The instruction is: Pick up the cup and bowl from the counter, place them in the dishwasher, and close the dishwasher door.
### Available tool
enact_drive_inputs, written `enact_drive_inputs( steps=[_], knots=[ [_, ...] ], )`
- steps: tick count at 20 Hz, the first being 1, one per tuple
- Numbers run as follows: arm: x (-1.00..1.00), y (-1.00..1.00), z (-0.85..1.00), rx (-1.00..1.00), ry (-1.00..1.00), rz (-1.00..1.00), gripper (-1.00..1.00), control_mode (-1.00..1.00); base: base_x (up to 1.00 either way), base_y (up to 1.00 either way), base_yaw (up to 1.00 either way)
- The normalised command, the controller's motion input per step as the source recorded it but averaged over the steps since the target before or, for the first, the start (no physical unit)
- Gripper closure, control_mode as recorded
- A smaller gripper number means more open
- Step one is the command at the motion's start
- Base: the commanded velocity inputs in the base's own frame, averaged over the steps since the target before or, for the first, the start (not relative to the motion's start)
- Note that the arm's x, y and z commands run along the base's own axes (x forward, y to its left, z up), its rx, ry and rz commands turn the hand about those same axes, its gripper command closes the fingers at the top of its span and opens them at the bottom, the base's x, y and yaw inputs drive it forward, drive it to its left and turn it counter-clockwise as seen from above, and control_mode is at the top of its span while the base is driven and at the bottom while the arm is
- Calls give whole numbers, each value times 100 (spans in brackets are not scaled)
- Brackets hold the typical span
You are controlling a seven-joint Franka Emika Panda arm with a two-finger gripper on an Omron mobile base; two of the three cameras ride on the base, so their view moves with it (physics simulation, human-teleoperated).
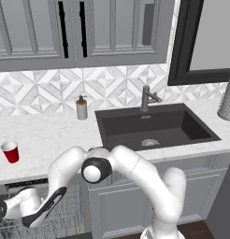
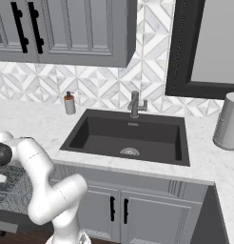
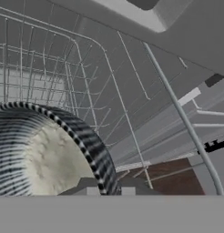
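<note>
**Bowl over the rack, cup left on the counter**

The arm reached low and left, with its hand down inside the open dishwasher (image 1: 65, 219), over the grey wire racks. In the hand view the bowl (image 3: 45, 154) sat right at the gripper (image 3: 109, 191), its ribbed rim running between the two dark fingertips (image 3: 92, 191), which were pressed nearly together on that rim. So the gripper was pinching the bowl by its edge, with the rack wires close beneath and behind it.

The cup (image 1: 10, 152) stood upright on the counter (image 1: 51, 135), far left, well apart from the sink (image 1: 154, 126) and from the soap dispenser (image 1: 82, 108) at the back wall. The dishwasher door could not be made out clearly in any view.

By my judgement the bowl step was nearly done and the cup step not begun. The risks from here: a thin rim pinch gives little hold, so the bowl could swing or slip before it met the rack and land tilted across the wires. Opening while the bowl hung crooked could let it roll. Pulling the hand out carelessly might snag a finger on a wire and drag the rack. A bowl left proud of the rack could later block the door from shutting.
</note>
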Motion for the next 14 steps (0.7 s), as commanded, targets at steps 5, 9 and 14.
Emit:
enact_drive_inputs(
  steps=[5, 9, 14],
  knots=[
    [0, 2, -7, 0, 1, 0, -100, -100, 0, 0, 0],
    [6, 0, 0, 0, 0, 1, -100, -100, 0, 0, 0],
    [4, 0, 28, 16, 5, 6, -100, -100, 0, 0, 0]
  ],
)
